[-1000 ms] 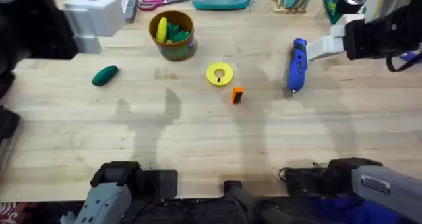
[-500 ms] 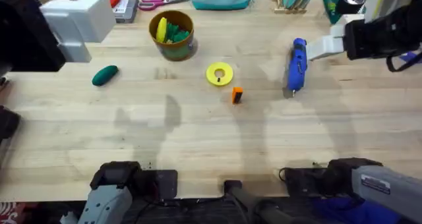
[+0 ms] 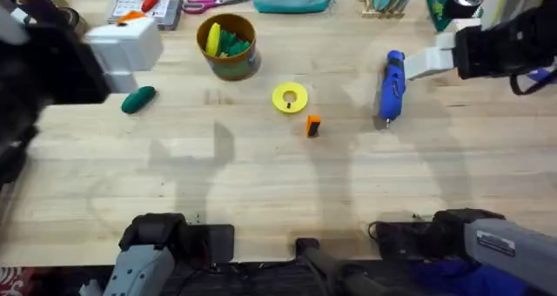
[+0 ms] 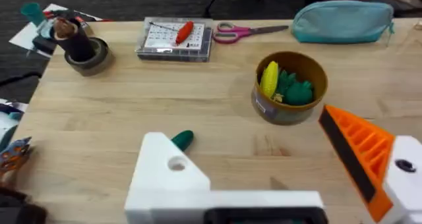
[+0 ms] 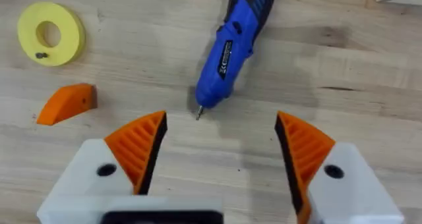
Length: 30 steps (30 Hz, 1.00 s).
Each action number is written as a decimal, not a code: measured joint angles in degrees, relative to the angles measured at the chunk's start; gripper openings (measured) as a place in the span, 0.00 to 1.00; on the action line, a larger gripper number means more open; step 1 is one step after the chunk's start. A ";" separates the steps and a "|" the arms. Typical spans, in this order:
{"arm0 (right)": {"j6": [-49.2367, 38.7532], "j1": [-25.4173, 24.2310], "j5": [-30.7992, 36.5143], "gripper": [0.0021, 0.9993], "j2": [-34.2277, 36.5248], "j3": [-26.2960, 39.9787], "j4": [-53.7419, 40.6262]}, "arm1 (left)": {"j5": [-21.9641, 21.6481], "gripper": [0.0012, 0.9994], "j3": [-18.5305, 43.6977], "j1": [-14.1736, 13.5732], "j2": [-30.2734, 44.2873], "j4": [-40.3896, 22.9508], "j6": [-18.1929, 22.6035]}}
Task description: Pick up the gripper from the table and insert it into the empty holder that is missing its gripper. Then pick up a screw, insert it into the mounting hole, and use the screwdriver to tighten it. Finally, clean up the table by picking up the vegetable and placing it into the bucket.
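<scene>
Up over the table [image 3: 261, 183], my right gripper [image 5: 221, 151] hung wide open and empty, the screwdriver [image 5: 231, 49] just ahead of its fingertips and the gripper [image 5: 66, 103] off beside one finger. My left gripper [image 4: 277, 178] showed the holder [image 4: 168, 174] bare, nothing held, with the vegetable [image 4: 182, 140] just beyond it and the bucket [image 4: 290, 85] farther out.

Yellow flat ring [image 3: 290, 97]: lying flat mid-table, small dark item on its face.
Teal zip pouch [image 4: 342, 20]: far edge.
Scissors, pink handles [image 4: 231, 32]: beside the pouch.
Clear compartment box [image 4: 175, 40]: red-orange piece resting on its lid.
Tape roll [image 4: 86, 56]: far corner, dark cylinder standing inside it.
</scene>
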 joint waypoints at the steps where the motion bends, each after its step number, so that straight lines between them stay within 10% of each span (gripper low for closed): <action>1: 0.00 0.00 0.00 1.00 0.01 0.00 -0.01 | -0.01 0.99 -1.70 -0.21 -0.40 1.75 0.00; 13: -0.01 0.00 0.00 1.00 0.01 0.00 -0.01 | 1.94 0.99 -24.95 -2.39 -13.82 26.85 -0.02; 30: 0.00 0.00 0.00 1.00 0.01 0.00 -0.01 | 6.57 0.99 -43.55 -2.39 -27.69 44.10 -0.45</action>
